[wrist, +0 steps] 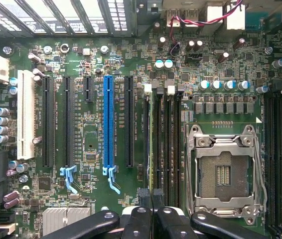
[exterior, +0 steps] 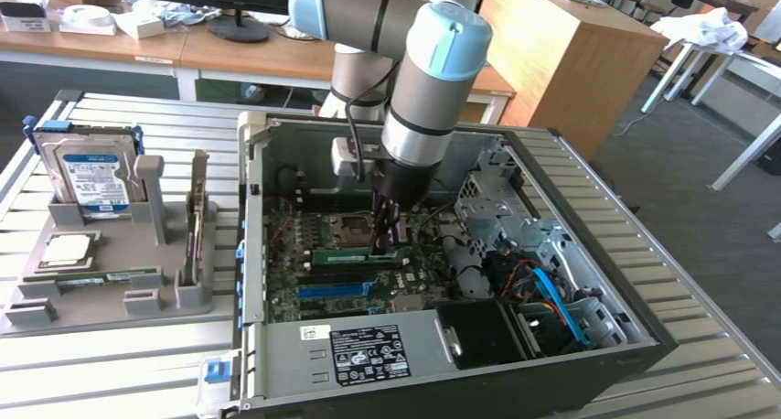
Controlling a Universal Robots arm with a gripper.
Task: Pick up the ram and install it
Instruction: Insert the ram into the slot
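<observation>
The ram (exterior: 354,253) is a thin green stick standing on edge in a memory slot of the motherboard (exterior: 320,274), inside the open computer case. My gripper (exterior: 390,245) reaches straight down into the case and is shut, its fingertips meeting at the stick's end nearer the exterior view's right. In the wrist view the ram (wrist: 152,144) runs edge-on along the slot, away from my gripper (wrist: 151,191). The slot's white clips (wrist: 148,88) sit at its far end. I cannot tell whether the stick is pressed fully home.
The bare processor socket (wrist: 224,172) lies beside the memory slots, with a blue expansion slot (wrist: 108,124) on the other side. Left of the case a grey holder (exterior: 183,295) carries a hard drive (exterior: 95,177), a square processor chip (exterior: 68,247) and another green stick (exterior: 91,275). Cables (exterior: 550,295) crowd the case's right.
</observation>
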